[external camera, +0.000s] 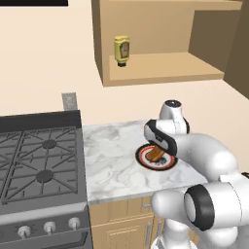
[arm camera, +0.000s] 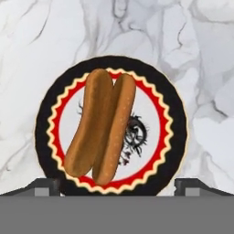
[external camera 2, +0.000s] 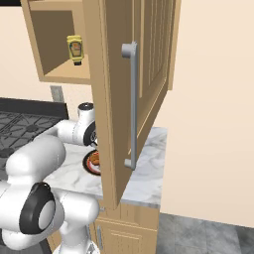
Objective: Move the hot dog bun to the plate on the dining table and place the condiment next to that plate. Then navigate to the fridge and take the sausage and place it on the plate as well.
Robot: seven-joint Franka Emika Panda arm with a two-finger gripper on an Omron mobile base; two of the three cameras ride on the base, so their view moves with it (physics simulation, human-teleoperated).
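One white arm bends low, end effector (arm camera: 117, 185) wide open and empty above the hot dog bun (arm camera: 101, 132), which slants from lower left to upper right.

Claw (arm camera: 117, 185) wide open, pointing down

Open cabinet door (external camera 2: 136, 99) with grey handle (external camera 2: 131, 104) blocks part of the marble worktop (external camera 2: 149, 168). Mustard bottle (external camera 2: 75, 49) stands cap-down on the cabinet shelf (external camera 2: 67, 74). Plate (external camera 2: 92, 162) half hidden behind the door edge, bun (external camera 2: 95, 158) on it. White arm (external camera 2: 69, 131) reaches over it. Stove (external camera 2: 20, 126) at left.
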